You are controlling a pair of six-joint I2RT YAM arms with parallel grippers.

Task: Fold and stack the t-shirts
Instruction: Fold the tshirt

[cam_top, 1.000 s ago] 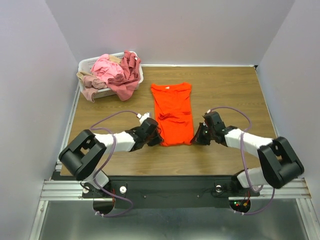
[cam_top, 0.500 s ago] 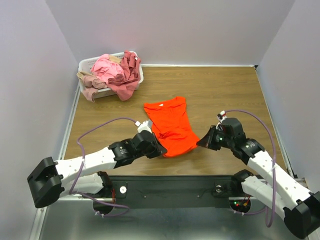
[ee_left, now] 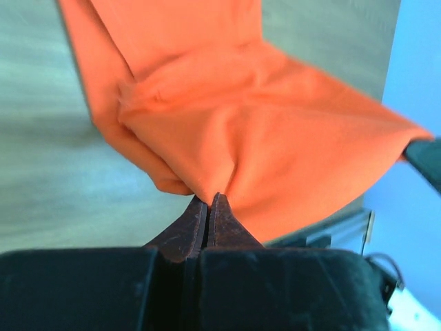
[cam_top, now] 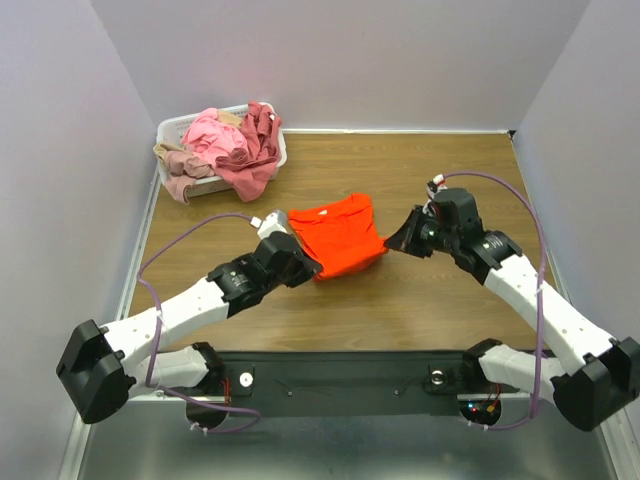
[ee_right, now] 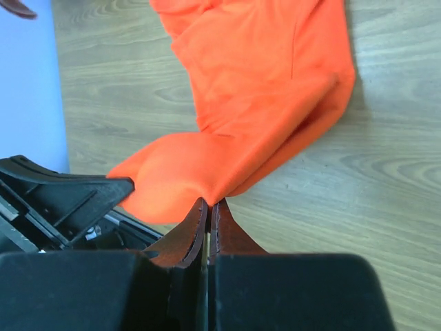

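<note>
Far-left corner blocked by white basket [cam_top: 171, 126] heaped with t-shirts [cam_top: 232, 150], orange t-shirt [cam_top: 340, 235] at centre flanked by left arm [cam_top: 190, 305] and right arm [cam_top: 520, 285], bare table [cam_top: 450, 170] open at far right, walls [cam_top: 350, 60] on 3 sides.

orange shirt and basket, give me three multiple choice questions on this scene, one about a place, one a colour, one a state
1. Where on the table is the basket?
A. far left corner
B. far right corner
C. near edge, between the arms

2. What colour is the shirt between the two arms?
A. beige
B. orange
C. pink

3. How is the left gripper?
A. open above the shirt
B. shut on the shirt's edge
C. shut on nothing

Answers:
1 A: the top view shows it in the far left corner, heaped with clothes.
2 B: it is bright orange in every view.
3 B: the left wrist view shows the jaws pinched together on orange cloth.
</note>
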